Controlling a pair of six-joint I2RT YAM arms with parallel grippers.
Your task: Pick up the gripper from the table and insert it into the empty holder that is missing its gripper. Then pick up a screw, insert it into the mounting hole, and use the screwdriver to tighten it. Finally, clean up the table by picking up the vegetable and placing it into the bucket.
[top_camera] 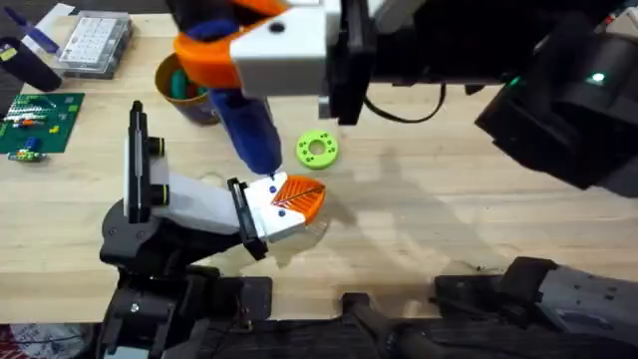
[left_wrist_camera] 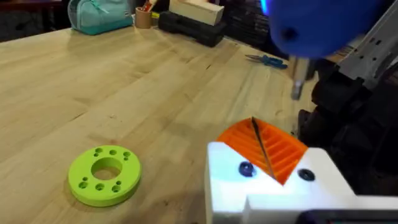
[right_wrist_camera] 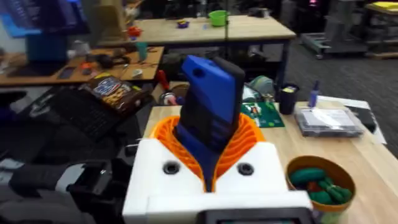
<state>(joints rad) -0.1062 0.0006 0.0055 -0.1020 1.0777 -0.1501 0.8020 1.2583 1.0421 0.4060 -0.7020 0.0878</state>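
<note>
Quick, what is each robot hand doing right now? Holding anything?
Left gripper: closed, holding nothing.
Right gripper: closed, holding the blue screwdriver.

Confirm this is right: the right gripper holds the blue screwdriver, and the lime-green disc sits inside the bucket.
Not quite. The right gripper does hold the blue screwdriver, but the lime-green disc lies on the bare table, apart from the bucket, as the overhead view shows.
</note>
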